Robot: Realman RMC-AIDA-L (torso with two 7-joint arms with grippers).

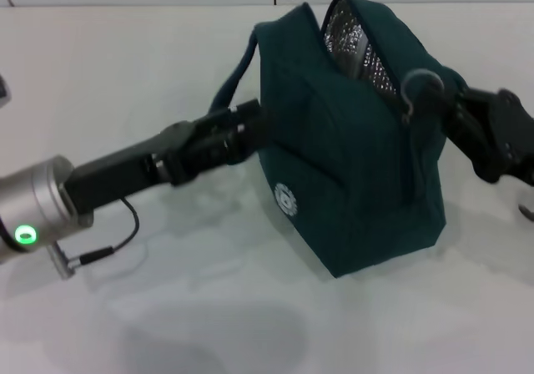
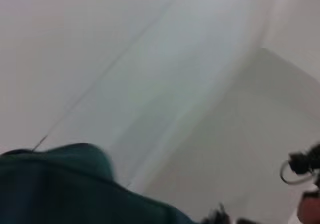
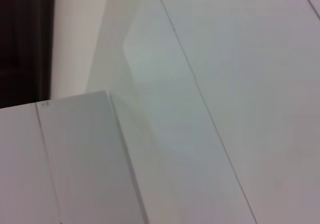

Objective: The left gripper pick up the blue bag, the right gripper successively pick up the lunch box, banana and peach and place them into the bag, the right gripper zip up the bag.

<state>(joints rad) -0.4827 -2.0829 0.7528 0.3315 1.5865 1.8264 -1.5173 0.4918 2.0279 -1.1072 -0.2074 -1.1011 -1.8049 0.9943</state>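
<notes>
The blue bag [image 1: 342, 165] hangs tilted over the white table, with its round white logo [image 1: 286, 199] facing me and its silver lining [image 1: 355, 44] showing through the open top. My left gripper [image 1: 250, 130] is open at the bag's left side by the loop handle [image 1: 236, 73]. My right gripper [image 1: 434, 97] is shut on the zipper's ring pull [image 1: 411, 86] at the bag's upper right. The left wrist view shows the bag's fabric [image 2: 55, 184] and, farther off, the ring pull [image 2: 292, 173] in the right gripper [image 2: 307, 161]. Lunch box, banana and peach are out of view.
The white table [image 1: 167, 307] spreads around and under the bag. A thin black cable [image 1: 117, 245] dangles from the left arm. The right wrist view shows only pale surfaces and a dark strip [image 3: 22, 39] at one edge.
</notes>
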